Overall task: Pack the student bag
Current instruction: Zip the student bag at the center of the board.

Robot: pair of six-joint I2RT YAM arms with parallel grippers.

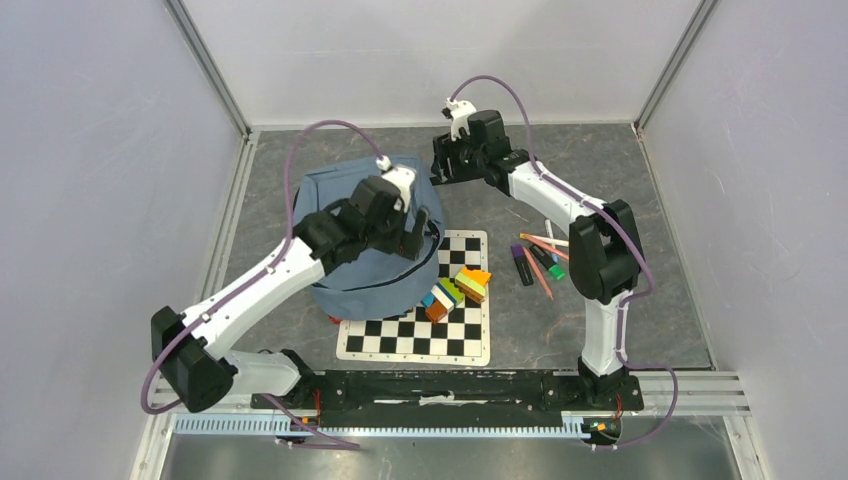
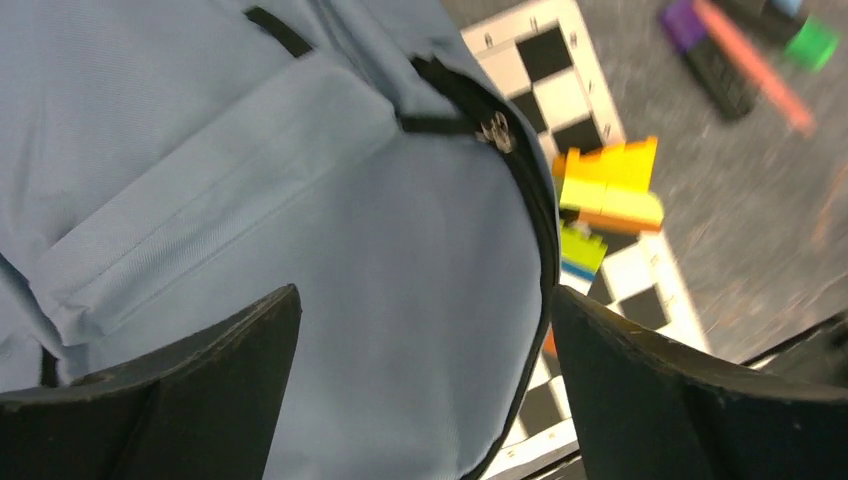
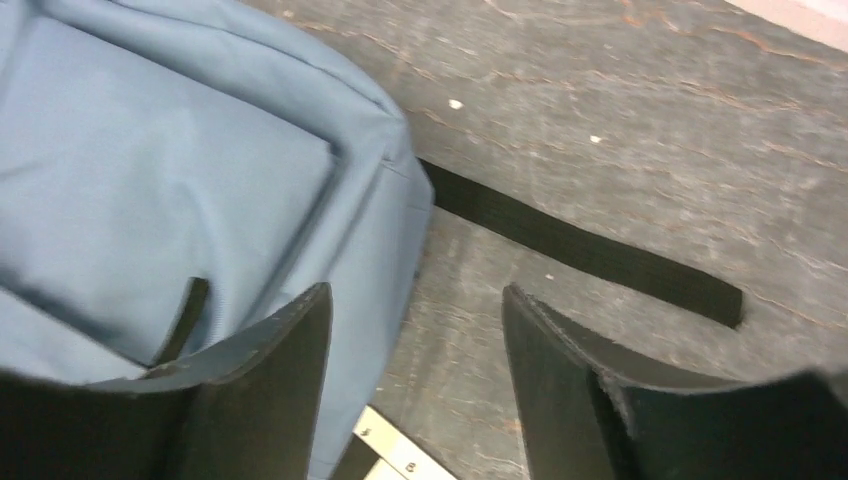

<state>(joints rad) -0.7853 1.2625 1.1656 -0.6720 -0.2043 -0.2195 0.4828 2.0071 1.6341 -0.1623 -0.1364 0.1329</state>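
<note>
The dusty-blue student bag (image 1: 345,215) lies on the grey table left of centre, overlapping the chessboard's (image 1: 420,330) left edge. My left gripper (image 1: 418,240) hovers open over the bag's right side; in the left wrist view (image 2: 425,330) blue fabric (image 2: 250,200) fills the gap and a zipper pull (image 2: 495,130) sits on the black trim. My right gripper (image 1: 440,165) is open at the bag's far right corner; in the right wrist view (image 3: 415,330) it stands over the bag's edge (image 3: 200,170) and bare table, near a black strap (image 3: 580,250).
Coloured building bricks (image 1: 457,290) lie on the chessboard; they also show in the left wrist view (image 2: 610,190). Several markers and pencils (image 1: 540,258) lie on the table right of the board. Enclosure walls surround the table.
</note>
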